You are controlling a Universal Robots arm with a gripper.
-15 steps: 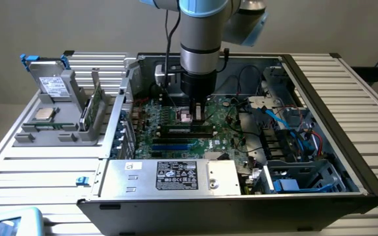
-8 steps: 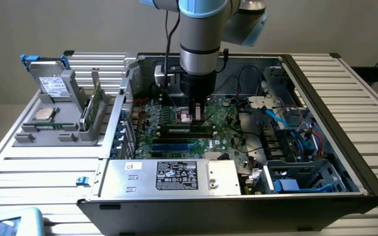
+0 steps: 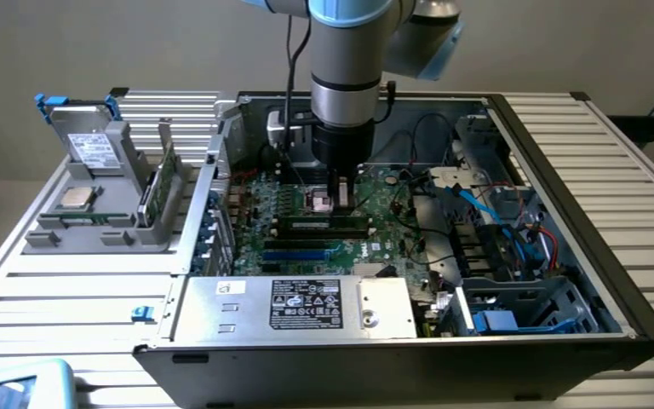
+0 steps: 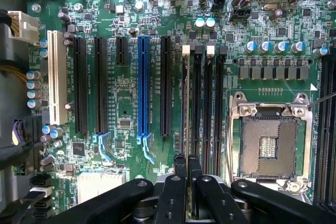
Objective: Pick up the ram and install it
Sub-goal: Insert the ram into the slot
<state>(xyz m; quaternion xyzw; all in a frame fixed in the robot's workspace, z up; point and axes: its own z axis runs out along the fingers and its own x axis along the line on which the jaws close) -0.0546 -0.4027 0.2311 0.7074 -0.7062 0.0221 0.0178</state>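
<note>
Fingers (image 4: 180, 174) pinched narrow on ram (image 4: 187, 108), edge-on over motherboard (image 4: 126, 85), near CPU socket (image 4: 270, 145).

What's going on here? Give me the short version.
The robot arm reaches down into the open computer case, over the green motherboard. Its tool is shut on the ram. The ram shows edge-on as a thin strip, lined up with the one of the black memory slots that lies farthest from the empty processor socket. Whether the stick is fully seated cannot be told.
</note>
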